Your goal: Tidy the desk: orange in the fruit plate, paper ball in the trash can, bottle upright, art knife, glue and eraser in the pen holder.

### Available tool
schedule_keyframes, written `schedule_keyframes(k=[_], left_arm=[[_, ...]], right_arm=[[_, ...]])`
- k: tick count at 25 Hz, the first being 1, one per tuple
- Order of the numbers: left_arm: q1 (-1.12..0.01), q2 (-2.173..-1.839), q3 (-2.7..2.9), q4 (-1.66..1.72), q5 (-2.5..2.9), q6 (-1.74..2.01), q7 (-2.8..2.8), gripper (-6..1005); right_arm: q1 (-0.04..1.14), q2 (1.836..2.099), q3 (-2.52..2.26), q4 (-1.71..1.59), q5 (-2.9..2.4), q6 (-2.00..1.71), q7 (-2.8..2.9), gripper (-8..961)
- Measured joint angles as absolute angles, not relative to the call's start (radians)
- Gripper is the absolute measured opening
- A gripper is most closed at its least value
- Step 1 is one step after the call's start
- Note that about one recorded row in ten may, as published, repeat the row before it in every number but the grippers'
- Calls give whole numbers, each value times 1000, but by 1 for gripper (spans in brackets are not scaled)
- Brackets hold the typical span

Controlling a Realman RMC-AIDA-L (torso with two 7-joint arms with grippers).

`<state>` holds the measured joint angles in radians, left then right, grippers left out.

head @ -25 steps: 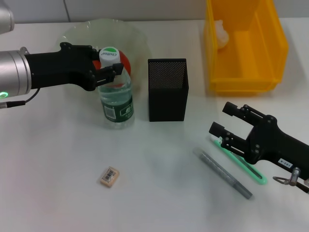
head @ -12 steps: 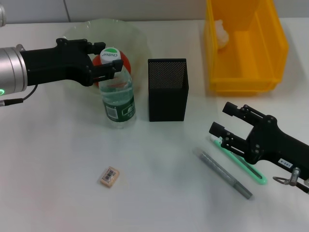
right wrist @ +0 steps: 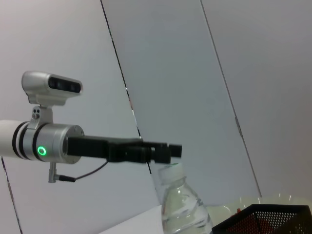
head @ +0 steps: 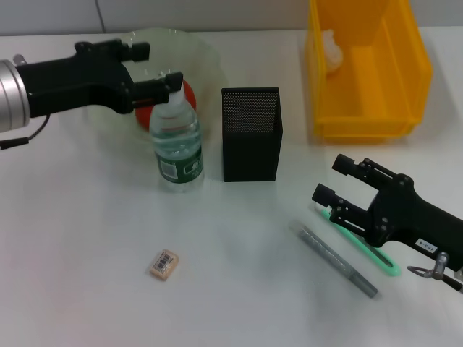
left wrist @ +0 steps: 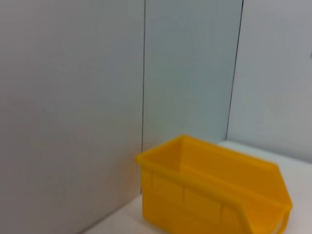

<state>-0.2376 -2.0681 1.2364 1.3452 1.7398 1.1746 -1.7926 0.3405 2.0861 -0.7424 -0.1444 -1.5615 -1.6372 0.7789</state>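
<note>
The clear water bottle (head: 177, 144) stands upright on the desk, just left of the black mesh pen holder (head: 251, 134). My left gripper (head: 158, 66) hovers open over its top, with one finger hiding the cap. Behind the bottle, the orange (head: 189, 94) rests in the translucent fruit plate (head: 195, 47). The paper ball (head: 330, 49) lies in the yellow trash can (head: 405, 65). The eraser (head: 165, 263) lies at the front left. The green art knife (head: 365, 246) and grey glue (head: 334, 260) lie by my right gripper (head: 329, 178), which is open and holds nothing. The right wrist view shows the bottle (right wrist: 185, 207) under the left gripper (right wrist: 168, 151).
The left wrist view looks past the yellow trash can (left wrist: 214, 192) to a grey wall. The pen holder's rim (right wrist: 258, 217) shows in the right wrist view. Bare white desk lies between the eraser and the glue.
My left gripper has opened off the bottle's neck and drawn up and back toward the plate. The bottle stays standing. The right arm has not moved.
</note>
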Motion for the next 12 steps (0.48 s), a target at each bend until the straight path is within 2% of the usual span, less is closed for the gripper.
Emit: schedule_keyframes(k=[8,12], left_arm=[[-221,-2069,1212,1283,1562,1227,-1651,801],[-225,-2068,1188,1226,1490,1277,-1582,801]], right_arm=[[340,2086,-742,-140,-1562,-1643,775,686],[339,2086,-742,-138,-1562,-1644,775,685]])
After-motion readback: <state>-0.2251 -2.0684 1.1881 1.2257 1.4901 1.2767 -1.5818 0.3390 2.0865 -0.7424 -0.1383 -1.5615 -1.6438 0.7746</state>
